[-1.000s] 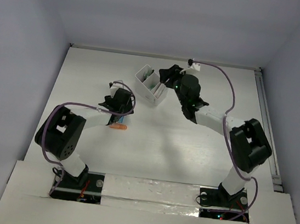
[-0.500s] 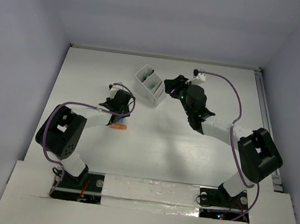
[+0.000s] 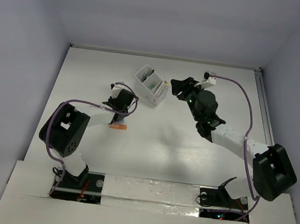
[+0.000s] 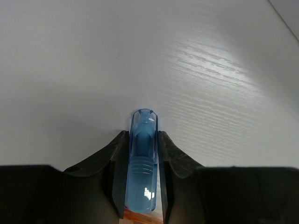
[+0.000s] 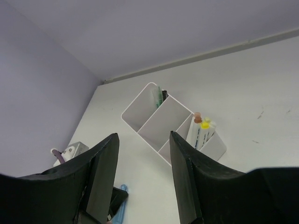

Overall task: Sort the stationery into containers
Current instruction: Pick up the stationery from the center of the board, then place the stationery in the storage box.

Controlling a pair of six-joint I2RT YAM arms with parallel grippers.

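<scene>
A short, chunky blue piece lies on the white table, and my left gripper is shut on it, both fingers pressed against its sides. An orange piece peeks out just in front of it and shows beside the left gripper as an orange piece in the top view. The white three-compartment container stands at the back centre. One end compartment holds white pens with yellow and pink caps, and the other holds a green pen. My right gripper hovers open and empty right of the container.
Grey walls close in the table on the left, back and right. A metal rail runs along the right edge. The left arm's purple cable loops over the table near the blue piece.
The left gripper's jaws closed onto the blue piece. The right arm pulled back to the right, away from the container, still open.
</scene>
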